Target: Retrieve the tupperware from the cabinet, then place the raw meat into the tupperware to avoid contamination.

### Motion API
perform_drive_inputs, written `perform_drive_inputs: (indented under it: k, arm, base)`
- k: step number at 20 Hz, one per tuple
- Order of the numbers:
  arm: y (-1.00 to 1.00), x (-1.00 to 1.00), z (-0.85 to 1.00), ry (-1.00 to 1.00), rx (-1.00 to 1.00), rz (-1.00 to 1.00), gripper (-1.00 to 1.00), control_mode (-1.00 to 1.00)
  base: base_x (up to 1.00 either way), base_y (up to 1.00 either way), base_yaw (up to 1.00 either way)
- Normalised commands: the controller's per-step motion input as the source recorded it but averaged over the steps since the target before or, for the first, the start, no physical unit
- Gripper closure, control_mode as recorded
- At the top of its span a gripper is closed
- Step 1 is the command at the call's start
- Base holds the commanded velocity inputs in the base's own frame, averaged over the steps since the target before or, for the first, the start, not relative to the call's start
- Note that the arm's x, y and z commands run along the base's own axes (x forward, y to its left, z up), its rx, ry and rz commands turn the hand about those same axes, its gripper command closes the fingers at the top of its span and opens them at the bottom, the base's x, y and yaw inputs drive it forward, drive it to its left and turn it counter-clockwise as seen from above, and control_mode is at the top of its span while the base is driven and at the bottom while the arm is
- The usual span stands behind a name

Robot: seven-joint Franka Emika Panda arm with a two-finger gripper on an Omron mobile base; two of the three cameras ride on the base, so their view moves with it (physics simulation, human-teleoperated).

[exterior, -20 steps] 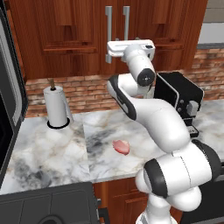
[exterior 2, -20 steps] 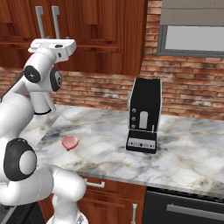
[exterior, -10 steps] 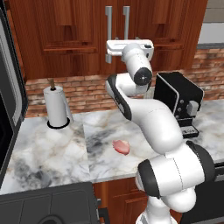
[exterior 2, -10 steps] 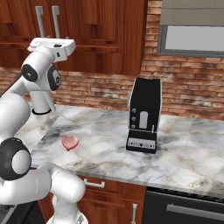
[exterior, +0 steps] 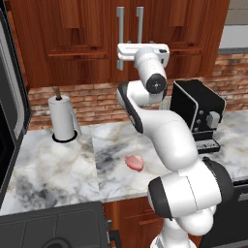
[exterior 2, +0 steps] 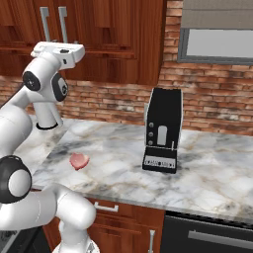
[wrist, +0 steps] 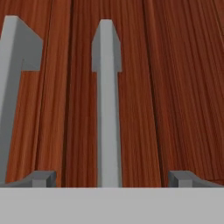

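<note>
**Hand settles square on the cabinet handle, doors still shut**

The cabinet (exterior: 97,43) remains closed, so the tupperware, presumably behind its doors, cannot be seen. Over the last second the arm has changed little: the hand has edged slightly nearer the doors and holds level at handle height. In the hand view the right door handle (wrist: 106,105) runs from 6 to 12 o'clock, between the spread fingertips (wrist: 41,178), while the left door handle (wrist: 11,87) stands at about 9 o'clock. The gripper (wrist: 111,179) is wide open and grips nothing; whether the fingers already flank the bar or sit just short of it cannot be told. The likely next need is closing on that bar and pulling.

The raw meat (exterior: 134,162) lies untouched on the marble counter (exterior: 58,169), at about 5 o'clock from the paper-towel roll (exterior: 63,117) and 8 o'clock from the coffee machine (exterior: 198,114).
</note>
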Motion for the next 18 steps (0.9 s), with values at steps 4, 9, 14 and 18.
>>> perform_drive_inputs:
  k: [4,9,14,18]
  arm:
    - [0.0,0.51,-0.26,0.0,0.0,0.0,-1.0,-1.0]
    - [0.0,0.52,-0.29,0.0,0.0,0.0,1.0,-1.0]
    - [0.0,0.44,-0.23,0.0,0.0,0.0,1.0,-1.0]
    - [0.0,0.32,-0.12,0.0,0.0,0.0,1.0,-1.0]
  base:
    - [0.0,0.0,0.0]
    - [0.0,0.0,0.0]
    - [0.0,0.0,0.0]
    - [0.0,0.0,0.0]
